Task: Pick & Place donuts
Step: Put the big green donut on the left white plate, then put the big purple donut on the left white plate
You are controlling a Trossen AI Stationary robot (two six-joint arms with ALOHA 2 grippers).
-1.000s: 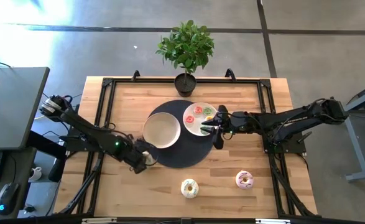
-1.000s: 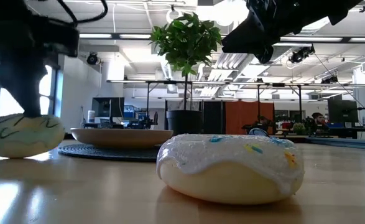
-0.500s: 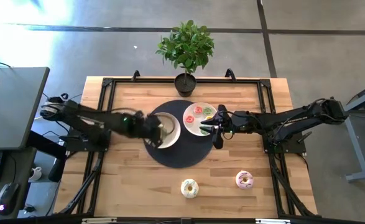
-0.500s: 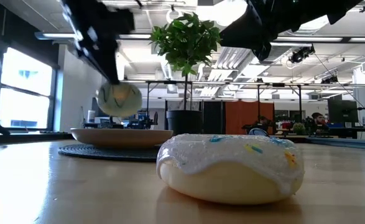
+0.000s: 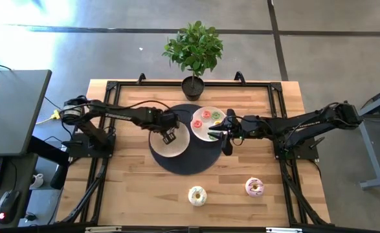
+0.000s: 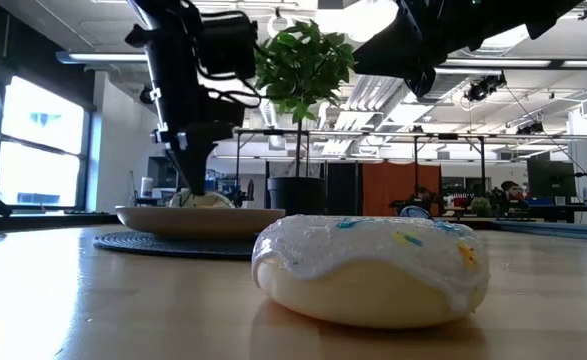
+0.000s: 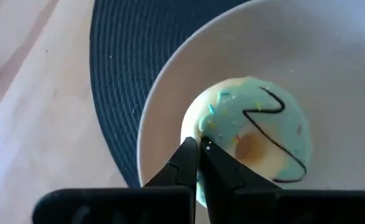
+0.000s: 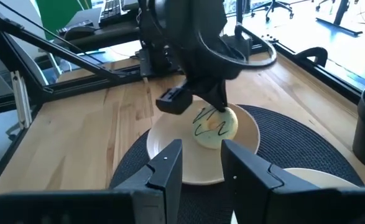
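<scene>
Left gripper [image 5: 169, 135] over plate [image 5: 180, 144]; two donuts [image 5: 197, 195] on table

text: none readable | labels: none | brands: none | numbers: none | signs: none

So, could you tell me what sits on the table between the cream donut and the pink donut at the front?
Nothing: in the high view, only bare wood lies between the cream donut and the pink donut.
</scene>
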